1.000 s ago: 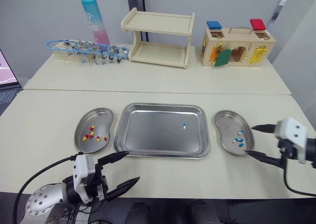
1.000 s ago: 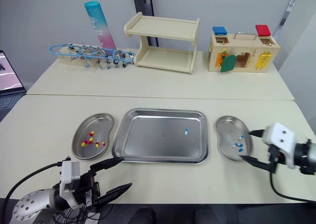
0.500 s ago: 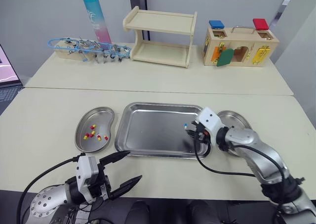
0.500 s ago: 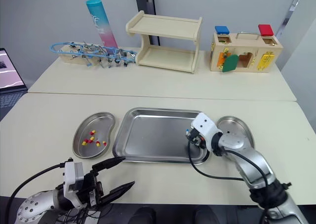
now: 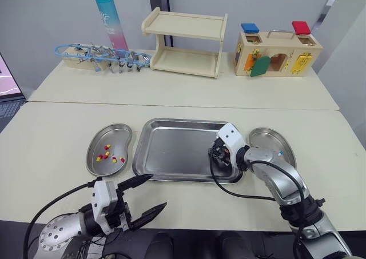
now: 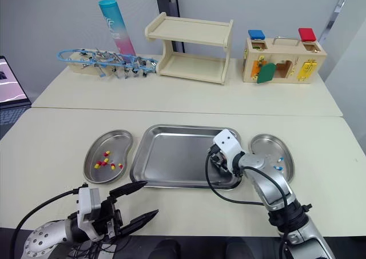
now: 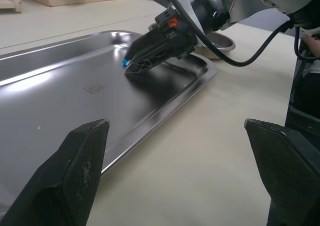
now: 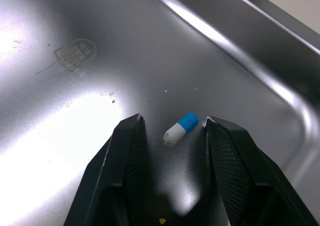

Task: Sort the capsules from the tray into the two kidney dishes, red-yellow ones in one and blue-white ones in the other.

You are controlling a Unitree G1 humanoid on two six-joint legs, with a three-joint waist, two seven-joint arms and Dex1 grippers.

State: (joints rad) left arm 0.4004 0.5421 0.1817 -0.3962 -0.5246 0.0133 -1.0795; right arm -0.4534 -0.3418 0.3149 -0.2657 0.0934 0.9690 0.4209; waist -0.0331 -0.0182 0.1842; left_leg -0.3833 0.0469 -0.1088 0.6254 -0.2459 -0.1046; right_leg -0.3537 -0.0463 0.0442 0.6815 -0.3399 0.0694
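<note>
Firstly, two cream tabletops (image 5: 57, 127) butted together before a grey wall. Along the far one, from the left: a lit screen's edge (image 5: 4, 79), a wire rack of small metal parts (image 5: 97, 58) with a tall blue-pink tube (image 5: 111, 23) upright behind it, a pale wooden two-tier shelf (image 5: 184, 43), then a wooden latch box (image 5: 278, 54) topped by one blue and one red block. On the near top, same order: left kidney dish (image 5: 114, 134) holding several red-yellow capsules (image 5: 107, 155); steel tray (image 5: 171, 147) in the middle; right kidney dish (image 5: 269, 138) with sorted blue-white capsules (image 5: 280, 153) inside. Down at the front edge, left gripper (image 5: 157, 190) hanging off the tray's near left corner, fingers spread wide, gripping nothing. Over the tray's right part, right gripper (image 5: 215, 154) lowered to the metal floor, fingers (image 8: 131, 151) parted narrowly and straddling a single blue-white capsule (image 8: 181, 127). Lying flat between the two tips, slanted across the gap, blue end just beside one pad, white end near the other; contact not certain. Close to the tray's raised right rim.
</note>
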